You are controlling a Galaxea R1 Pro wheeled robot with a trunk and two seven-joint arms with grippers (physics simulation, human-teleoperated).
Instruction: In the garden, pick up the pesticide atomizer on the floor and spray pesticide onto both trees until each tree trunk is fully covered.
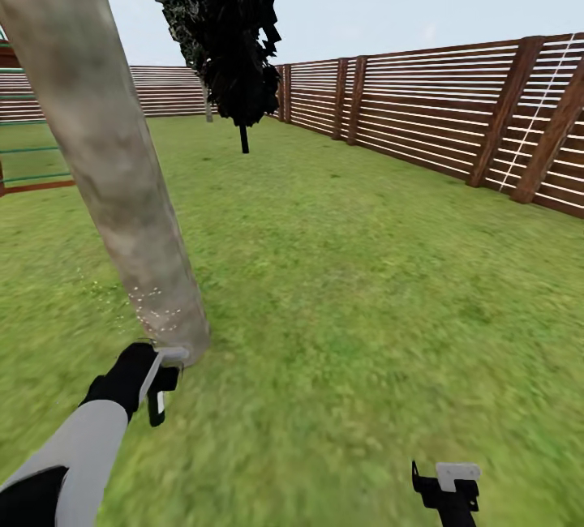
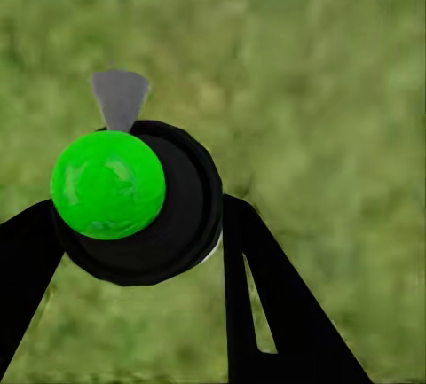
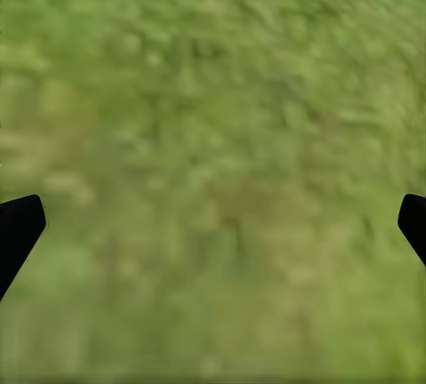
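Atomizer gripped at the base of the tree trunk (image 1: 105, 162).
The left pincer (image 2: 142, 251) clamps the pesticide atomizer (image 2: 138, 202), a black round body with green cap and grey nozzle; white pesticide (image 1: 158, 308) specks dot the bark. The right pincer (image 3: 213, 224) gapes wide above grass (image 3: 213, 91).

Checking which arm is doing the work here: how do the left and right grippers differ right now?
The left gripper is shut on the pesticide atomizer, a dark bottle with a green spot; the right gripper is open with only grass between its fingers. The left gripper is raised beside the tree trunk, where white specks show; the right gripper hangs over open lawn. Both have dark fingers.
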